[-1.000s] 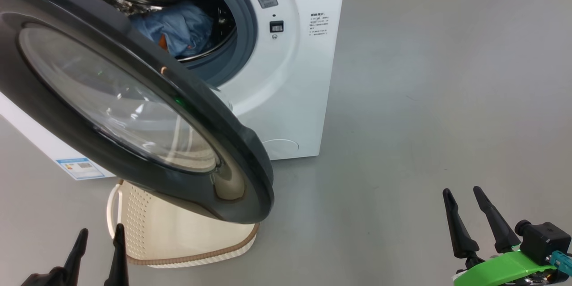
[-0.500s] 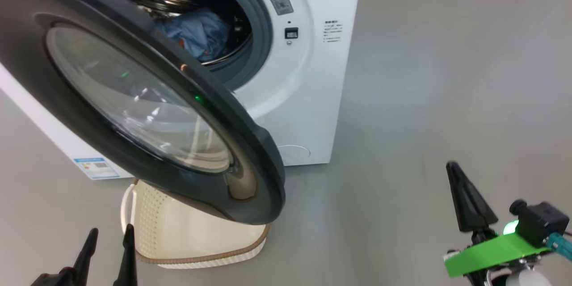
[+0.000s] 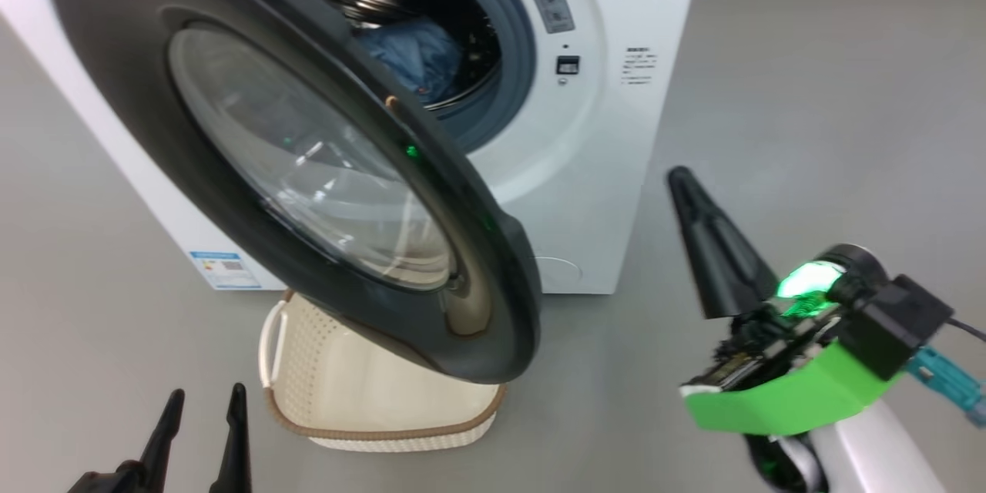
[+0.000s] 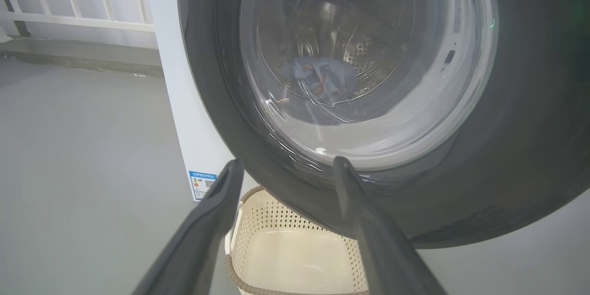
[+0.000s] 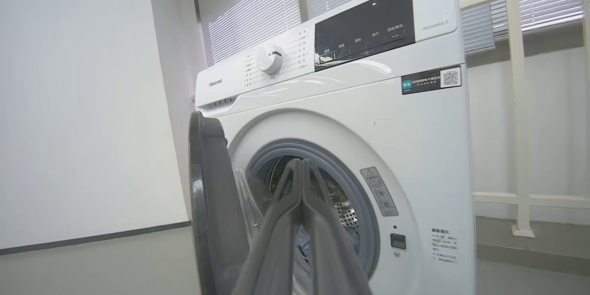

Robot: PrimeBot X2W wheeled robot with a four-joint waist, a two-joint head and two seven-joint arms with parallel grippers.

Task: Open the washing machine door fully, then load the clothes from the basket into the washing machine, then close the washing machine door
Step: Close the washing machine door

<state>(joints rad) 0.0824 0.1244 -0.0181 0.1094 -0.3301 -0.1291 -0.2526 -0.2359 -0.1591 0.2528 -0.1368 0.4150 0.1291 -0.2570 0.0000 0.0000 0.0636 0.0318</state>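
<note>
The left hand (image 3: 206, 394) is released, fingers spread, empty. Just right of it sits the basket (image 3: 370, 431), under the washing machine door (image 3: 123, 92), which stands ajar. The clothes (image 3: 416, 54) lie inside the washing machine (image 3: 608, 169), up-left of the right hand (image 3: 682, 179), which is clenched on nothing.

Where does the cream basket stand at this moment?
In the head view, the basket stands on the floor, lower left of centre, beneath the open washing machine door and just right of the left gripper.
</note>
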